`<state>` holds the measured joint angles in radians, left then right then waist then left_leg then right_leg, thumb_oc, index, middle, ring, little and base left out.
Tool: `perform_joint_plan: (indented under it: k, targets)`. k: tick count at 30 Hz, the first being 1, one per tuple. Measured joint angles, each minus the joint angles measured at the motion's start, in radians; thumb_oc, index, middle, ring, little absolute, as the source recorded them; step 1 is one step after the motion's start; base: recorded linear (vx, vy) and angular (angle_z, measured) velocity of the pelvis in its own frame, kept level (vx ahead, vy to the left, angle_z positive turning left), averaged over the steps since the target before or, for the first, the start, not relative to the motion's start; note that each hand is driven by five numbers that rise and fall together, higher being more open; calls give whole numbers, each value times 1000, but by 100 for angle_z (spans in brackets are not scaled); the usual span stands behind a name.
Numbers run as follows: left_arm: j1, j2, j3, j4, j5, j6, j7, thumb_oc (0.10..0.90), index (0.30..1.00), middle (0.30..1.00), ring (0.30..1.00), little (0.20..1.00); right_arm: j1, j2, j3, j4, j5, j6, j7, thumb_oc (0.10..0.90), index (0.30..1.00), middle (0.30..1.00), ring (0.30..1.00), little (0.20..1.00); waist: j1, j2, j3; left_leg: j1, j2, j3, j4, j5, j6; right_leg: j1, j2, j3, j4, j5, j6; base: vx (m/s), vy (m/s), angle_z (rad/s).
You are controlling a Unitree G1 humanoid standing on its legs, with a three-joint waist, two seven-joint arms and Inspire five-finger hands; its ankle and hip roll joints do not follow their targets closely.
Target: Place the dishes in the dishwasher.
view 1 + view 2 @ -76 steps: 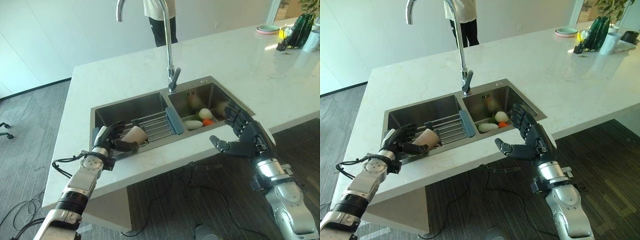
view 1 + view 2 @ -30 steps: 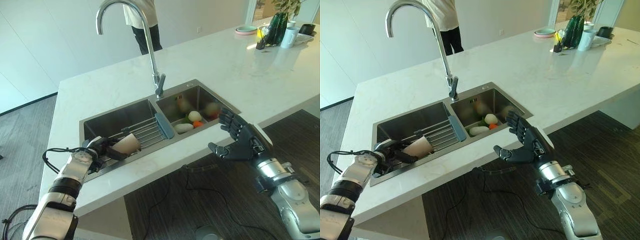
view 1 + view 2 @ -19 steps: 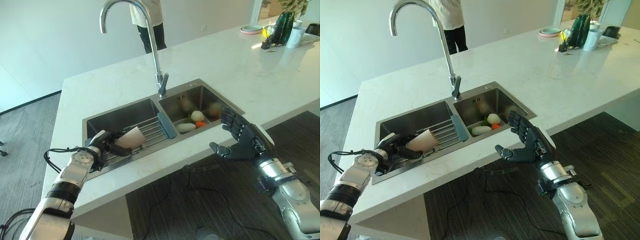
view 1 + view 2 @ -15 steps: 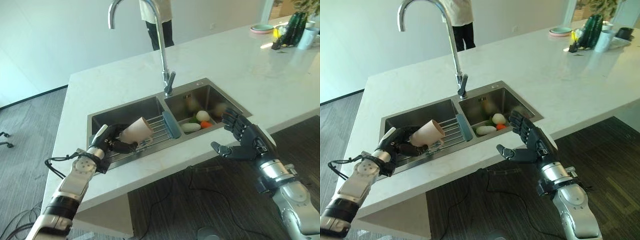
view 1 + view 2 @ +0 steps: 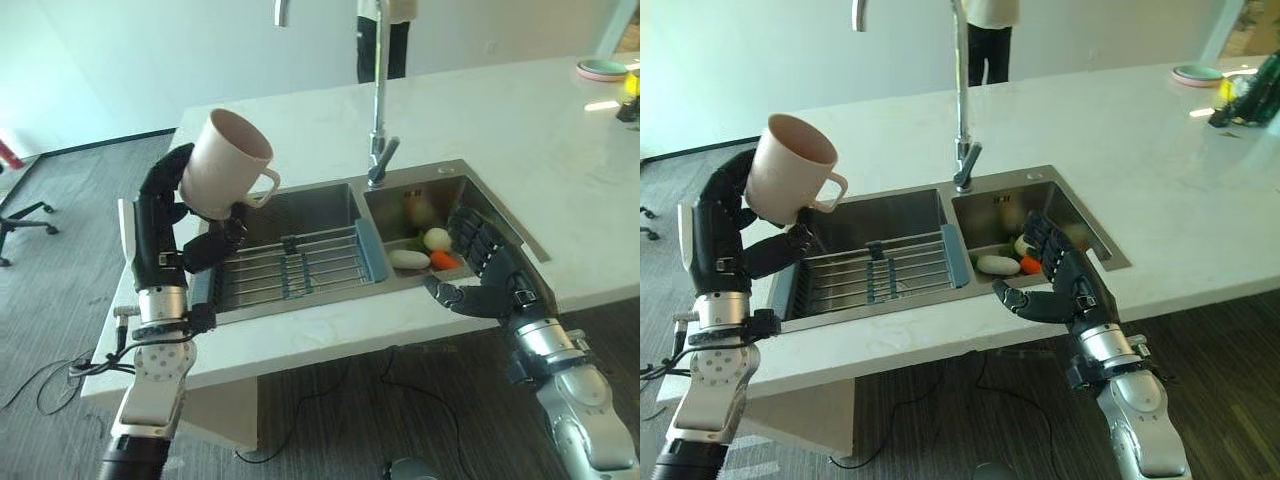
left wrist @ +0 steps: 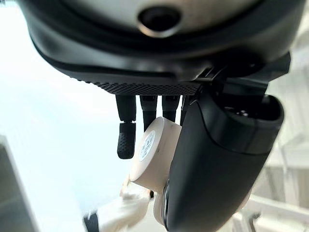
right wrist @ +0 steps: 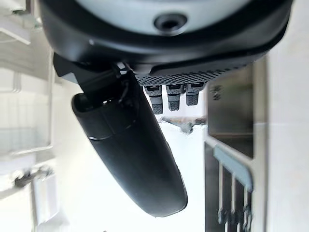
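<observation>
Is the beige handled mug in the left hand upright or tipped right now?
Tipped. The beige handled mug in the left hand leans with its open mouth angled up toward the camera, handle pointing toward the steel sink.

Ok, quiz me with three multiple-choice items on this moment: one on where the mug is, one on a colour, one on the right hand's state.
1. Where is the mug?
A. held up in the left hand, above the counter's left end
B. lying on the rack
C. in the right basin with the vegetables

2. What colour is the mug?
A. blue
B. beige
C. black

3. What is the right hand doing?
A. gripping the faucet
B. holding a vegetable
C. open, holding nothing, at the sink's front right edge

Key: 1 A, the fingers wrap the mug's body high above the rack. 2 B, both eye views show it pale beige. 3 C, its fingers are spread with nothing in them.
</observation>
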<state>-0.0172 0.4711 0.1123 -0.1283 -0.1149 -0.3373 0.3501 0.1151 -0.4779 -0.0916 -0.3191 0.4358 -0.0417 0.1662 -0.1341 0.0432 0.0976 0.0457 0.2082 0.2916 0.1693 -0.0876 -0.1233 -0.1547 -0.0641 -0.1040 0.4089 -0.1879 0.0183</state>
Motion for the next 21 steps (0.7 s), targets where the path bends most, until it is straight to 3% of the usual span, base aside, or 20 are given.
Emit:
perform_joint_plan:
  k: [4,6,8,9,10,11,13,14,15,16,17,18,19,20,21]
  targets:
    - [208,-122,80,-158,-1,-30,18,400,300,300,300,300,35,-2,-3,-72,20,-27,2,800,900,900,900,900,88,-8,8,-34,-1,-88,5,12,-14,-5,-13,-52,33,-38,-10,-9,-25,47]
    - [264,-136,86,-158,-37,-31,14,400,300,300,300,300,33,-1,7,-80,40,-36,13,800,900,900,900,900,162,-12,19,-67,-5,-124,-1,28,-2,-8,-19,-91,50,-44,-15,-62,20,62]
    - [327,-147,84,-192,-78,-33,-6,400,300,300,300,300,42,9,11,-91,39,-65,3,800,900,900,900,900,206,-16,53,-103,-13,-189,1,43,6,-7,-35,-149,66,-57,-21,-85,78,101]
    - [348,-140,85,-192,-88,-32,-17,400,300,300,300,300,45,9,14,-94,38,-74,-7,800,900,900,900,900,227,-20,67,-137,-22,-221,-6,58,27,-13,-62,-193,71,-56,-32,-74,162,125]
    - [357,-138,86,-192,-97,-32,-23,400,300,300,300,300,45,7,16,-94,38,-80,-14,800,900,900,900,900,247,-18,82,-153,-18,-223,-7,59,37,-12,-77,-228,68,-54,-37,-1,140,131]
    - [359,-138,87,-191,-118,-32,-30,400,300,300,300,300,44,6,24,-93,36,-81,-24,800,900,900,900,900,268,-23,91,-174,-13,-202,11,44,50,-6,-103,-281,64,-50,-40,-16,165,148]
    - [320,-132,76,-178,-139,-30,-67,400,300,300,300,300,51,22,25,-71,35,-88,-51,800,900,900,900,900,240,-31,107,-206,55,52,98,18,42,88,-170,-455,14,-36,-27,-51,198,211]
    - [297,-131,76,-167,-142,-31,-80,400,300,300,300,300,47,16,20,-67,35,-95,-61,800,900,900,900,900,244,-36,109,-189,78,136,119,13,34,103,-196,-482,10,-32,-19,-77,330,229]
    - [267,-128,63,-141,-168,-46,-83,400,300,300,300,300,49,4,2,-66,35,-122,-73,800,900,900,900,900,215,-41,116,-163,116,302,147,6,24,162,-244,-590,-27,-4,24,-76,446,204]
    - [242,-117,45,-119,-178,-49,-95,400,300,300,300,300,54,-16,-18,-65,35,-128,-85,800,900,900,900,900,201,-41,114,-133,114,369,160,7,22,189,-280,-620,-41,13,44,-38,364,190]
    - [251,-114,39,-116,-198,-62,-101,400,300,300,300,300,43,-41,-36,-64,36,-133,-88,800,900,900,900,900,197,-37,114,-105,95,351,150,6,25,203,-303,-614,-39,33,77,-14,346,148]
    - [260,-110,37,-118,-200,-85,-103,400,300,300,300,300,36,-60,-67,-69,37,-168,-90,800,900,900,900,900,171,-8,110,-77,53,289,98,25,63,199,-323,-550,-26,34,92,42,425,125]
    - [262,-104,41,-116,-224,-87,-100,400,300,300,300,300,36,-36,-56,-73,38,-175,-96,800,900,900,900,900,162,-28,118,-80,0,269,93,22,101,191,-345,-475,-32,41,77,63,498,103]
    - [262,-91,53,-115,-239,-87,-100,400,300,300,300,300,30,-20,-41,-67,37,-177,-90,800,900,900,900,900,172,-44,120,-85,-16,263,96,11,112,190,-314,-427,-73,34,88,87,512,77]
    - [251,-89,66,-107,-239,-87,-103,400,300,300,300,300,35,9,-29,-68,35,-182,-91,800,900,900,900,900,185,-52,118,-110,-30,239,130,-21,119,225,-294,-425,-127,77,107,77,377,72]
